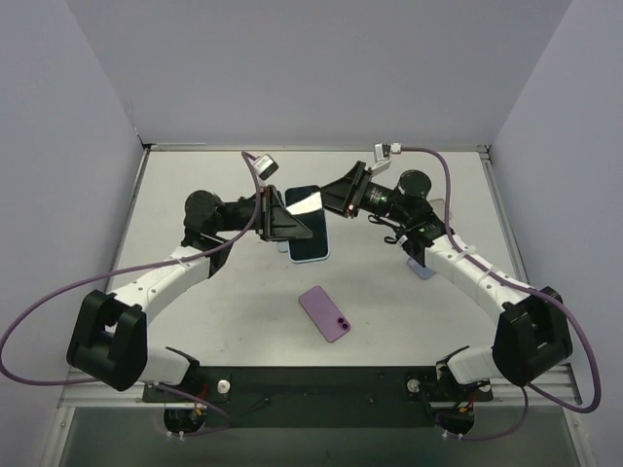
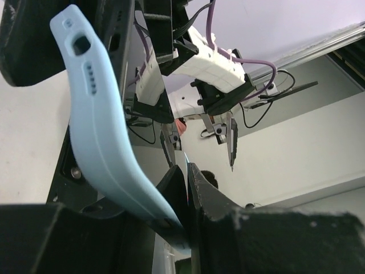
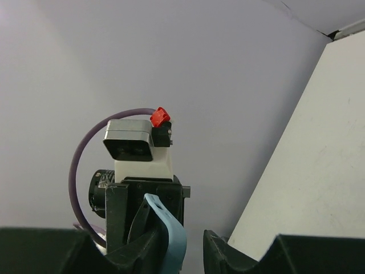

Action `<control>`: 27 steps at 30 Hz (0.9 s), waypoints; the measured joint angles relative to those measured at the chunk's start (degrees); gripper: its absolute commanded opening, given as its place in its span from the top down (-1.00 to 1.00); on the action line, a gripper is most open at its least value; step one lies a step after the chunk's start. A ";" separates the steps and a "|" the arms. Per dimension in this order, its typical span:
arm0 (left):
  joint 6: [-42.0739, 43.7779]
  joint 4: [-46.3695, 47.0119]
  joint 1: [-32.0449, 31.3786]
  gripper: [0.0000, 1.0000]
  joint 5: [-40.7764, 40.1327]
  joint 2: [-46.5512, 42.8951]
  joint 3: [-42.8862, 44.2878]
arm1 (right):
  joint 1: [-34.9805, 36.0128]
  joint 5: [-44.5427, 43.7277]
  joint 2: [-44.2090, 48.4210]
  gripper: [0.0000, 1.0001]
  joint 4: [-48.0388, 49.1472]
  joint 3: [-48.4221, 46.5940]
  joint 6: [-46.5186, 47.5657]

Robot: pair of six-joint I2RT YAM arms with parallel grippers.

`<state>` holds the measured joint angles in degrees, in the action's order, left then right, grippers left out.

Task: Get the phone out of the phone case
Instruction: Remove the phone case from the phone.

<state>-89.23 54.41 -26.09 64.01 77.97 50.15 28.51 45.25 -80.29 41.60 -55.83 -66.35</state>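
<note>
The light blue phone case is held up over the middle of the table, and the phone shows as a dark screen inside its rim. My left gripper comes in from the left. In the left wrist view its fingers are pinched on a thin edge of the case, which bows outward with its port holes showing. My right gripper meets the case from the right. In the right wrist view the case lies against one finger with a gap to the other, so this gripper is open.
A purple phone or case lies flat on the table in front of the arms. A pale blue item and a pinkish one sit under the right arm. Grey walls enclose the table on three sides.
</note>
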 measured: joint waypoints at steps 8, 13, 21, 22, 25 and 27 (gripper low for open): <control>-1.79 0.98 -0.13 1.00 3.19 2.14 -0.79 | 0.00 2.14 -0.92 0.92 3.56 2.82 -3.52; -1.99 2.82 -0.28 1.00 4.28 2.73 -0.85 | 0.00 3.06 -1.42 0.68 10.71 5.09 -8.85; -3.23 5.62 -0.61 1.00 6.38 2.86 -0.85 | 0.02 5.16 -1.31 0.28 15.58 7.61 -11.47; -3.32 5.84 -0.61 1.00 6.95 2.86 -0.85 | 0.02 5.33 -1.03 0.28 15.26 7.78 -11.23; -3.39 6.23 -0.81 1.00 8.63 2.86 -0.85 | 0.02 6.05 0.76 0.26 12.02 8.26 -8.98; -3.39 6.43 -1.09 1.00 9.55 2.86 -0.85 | 0.02 6.54 2.23 0.26 8.87 8.20 -6.56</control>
<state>-92.62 60.84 -27.18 73.56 80.84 49.30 28.53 51.79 -78.06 50.48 -47.64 -72.90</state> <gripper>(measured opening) 0.328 0.371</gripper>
